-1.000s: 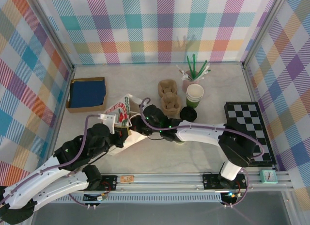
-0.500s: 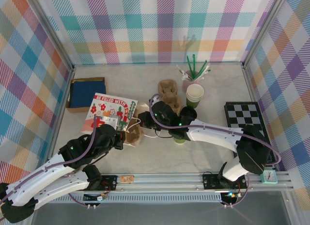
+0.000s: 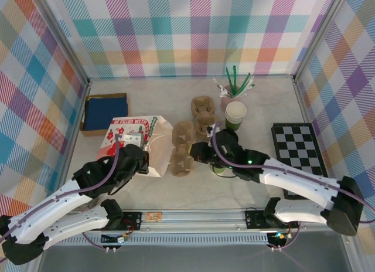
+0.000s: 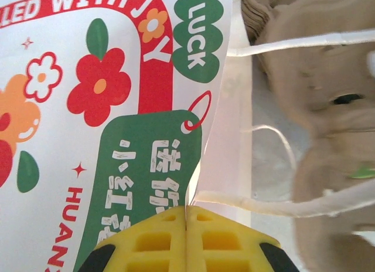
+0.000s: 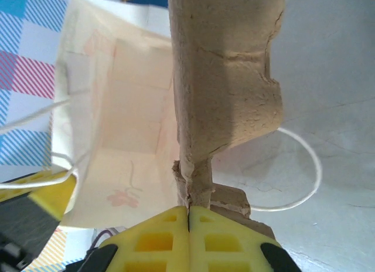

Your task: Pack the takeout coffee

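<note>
Pulp cup carrier (image 3: pixel 181 148), clamped in my right claw (image 5: pixel 188 218), now moves away from the paper bag (image 3: pixel 132 132) my left claw (image 4: pixel 186 224) pinches, at 9 o'clock.

on the white paper bag (image 4: pixel 105 108) i read "lled with joy" in red, "luck" on green, "huan" along the edge, plus chinese characters on a green tag.

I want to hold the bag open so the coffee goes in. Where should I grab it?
Pinch the thin paper rim at the mouth of the white paper bag, beside the string handle, coming from the near side. The bag lies printed face up, mouth open to the right, so that edge is free. The left gripper is shut on it there.
</note>
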Action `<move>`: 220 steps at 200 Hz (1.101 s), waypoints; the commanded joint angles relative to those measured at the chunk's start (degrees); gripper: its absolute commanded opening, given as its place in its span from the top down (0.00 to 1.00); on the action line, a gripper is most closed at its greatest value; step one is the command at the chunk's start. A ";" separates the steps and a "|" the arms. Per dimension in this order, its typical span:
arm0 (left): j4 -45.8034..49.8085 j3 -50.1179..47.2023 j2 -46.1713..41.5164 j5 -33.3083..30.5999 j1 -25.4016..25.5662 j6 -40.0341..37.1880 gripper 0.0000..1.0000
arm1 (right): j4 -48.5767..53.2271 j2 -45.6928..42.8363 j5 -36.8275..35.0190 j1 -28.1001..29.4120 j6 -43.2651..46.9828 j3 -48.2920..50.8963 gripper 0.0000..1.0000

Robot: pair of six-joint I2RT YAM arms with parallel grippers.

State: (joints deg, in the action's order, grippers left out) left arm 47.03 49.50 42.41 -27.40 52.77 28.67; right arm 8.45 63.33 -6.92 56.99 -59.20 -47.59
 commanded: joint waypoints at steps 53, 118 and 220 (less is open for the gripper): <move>6.00 9.34 -4.23 -10.92 -1.06 -4.50 1.00 | -4.49 8.68 8.60 -0.69 -3.63 3.16 1.00; 4.04 14.07 -5.53 -6.21 -4.17 -8.41 1.00 | -6.71 5.77 8.58 -0.64 -5.61 8.32 1.00; 1.31 16.72 -4.69 5.51 -6.86 -6.54 1.00 | 1.40 14.47 4.58 4.08 -0.33 2.14 0.56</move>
State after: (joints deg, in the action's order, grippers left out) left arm 50.43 63.96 37.47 -25.43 47.00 21.63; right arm 1.74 79.99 2.04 59.88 -63.70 -40.99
